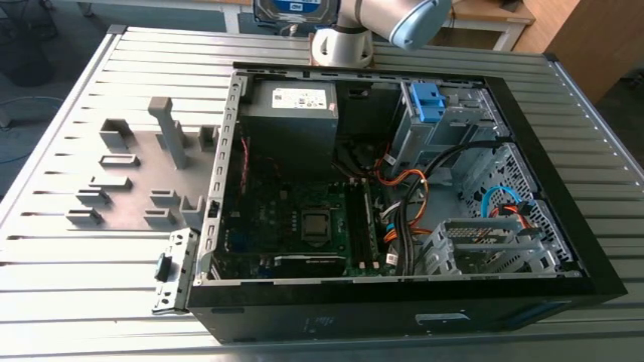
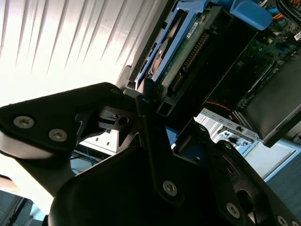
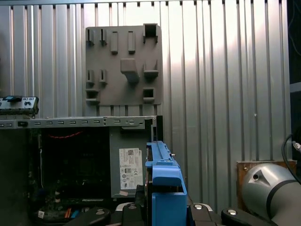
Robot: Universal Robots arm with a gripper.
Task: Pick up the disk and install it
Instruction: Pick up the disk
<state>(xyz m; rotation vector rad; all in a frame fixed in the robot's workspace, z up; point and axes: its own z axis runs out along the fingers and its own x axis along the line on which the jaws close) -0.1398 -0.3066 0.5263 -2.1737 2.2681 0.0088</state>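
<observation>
Aloft, disk (image 1: 289, 9) sits between clenched jaws.
Gripper (image 2: 148, 101) grasps its blue frame (image 3: 165, 186), at twelve o'clock of the case (image 1: 403, 317) in the exterior view.

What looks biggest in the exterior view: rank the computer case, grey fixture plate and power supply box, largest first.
1. computer case
2. grey fixture plate
3. power supply box
The gaps are plain, with no ties.

No legible text; sticker (image 3: 130, 168) on grey box (image 3: 129, 139) unreadable.
</observation>
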